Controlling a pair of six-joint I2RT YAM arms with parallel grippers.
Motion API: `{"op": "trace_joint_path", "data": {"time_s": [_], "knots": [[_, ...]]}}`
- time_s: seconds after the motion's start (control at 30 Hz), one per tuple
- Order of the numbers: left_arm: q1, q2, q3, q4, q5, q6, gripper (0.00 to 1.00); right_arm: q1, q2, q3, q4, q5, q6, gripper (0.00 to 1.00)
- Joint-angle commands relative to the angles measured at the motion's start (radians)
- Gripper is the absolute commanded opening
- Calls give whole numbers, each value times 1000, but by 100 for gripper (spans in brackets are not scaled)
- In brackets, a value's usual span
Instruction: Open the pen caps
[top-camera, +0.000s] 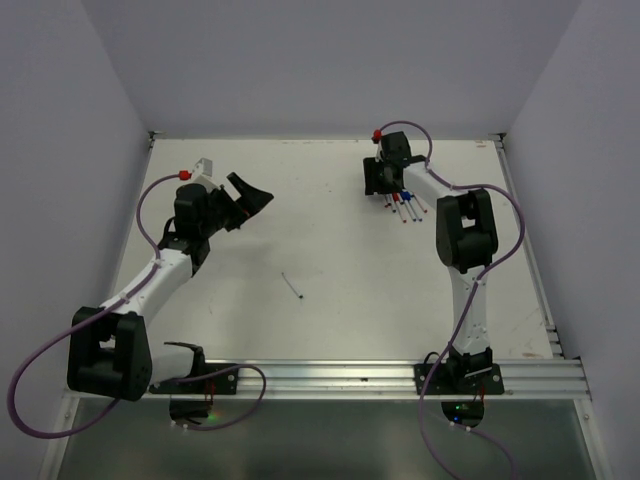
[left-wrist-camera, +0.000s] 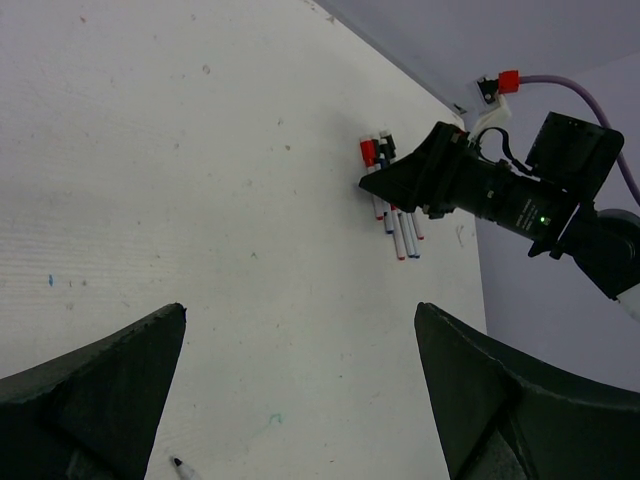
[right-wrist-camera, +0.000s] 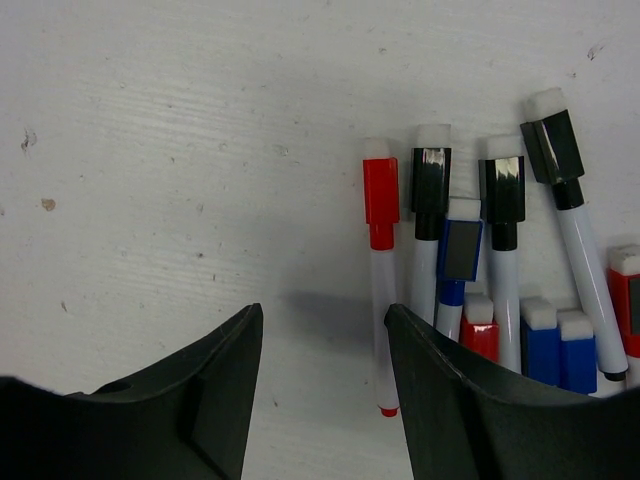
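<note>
On the table (top-camera: 330, 250), overhead: pens (top-camera: 403, 207) are clustered far right under the right gripper (top-camera: 381, 180); one black-tipped pen (top-camera: 293, 285) is found mid-table, bare surface around. Left wrist: left gripper (left-wrist-camera: 300, 330) is held wide, empty. Right wrist: jaws are parted, nothing gripped; red pen cap (right-wrist-camera: 380, 195) is seen ahead, fitted.

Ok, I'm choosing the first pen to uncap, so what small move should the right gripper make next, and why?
Probably nudge the right gripper sideways so the red-capped pen sits centred between its jaws. They stand open and empty. That pen lies at the edge of the row of pens, cap on, its barrel close by one finger rather than mid-gap.
</note>
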Motion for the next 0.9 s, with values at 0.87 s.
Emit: {"op": "trace_joint_path", "data": {"time_s": [0.87], "knots": [[-1, 0, 17, 56, 34, 19, 99, -13, -4, -86, -61, -22, 4, 46]]}}
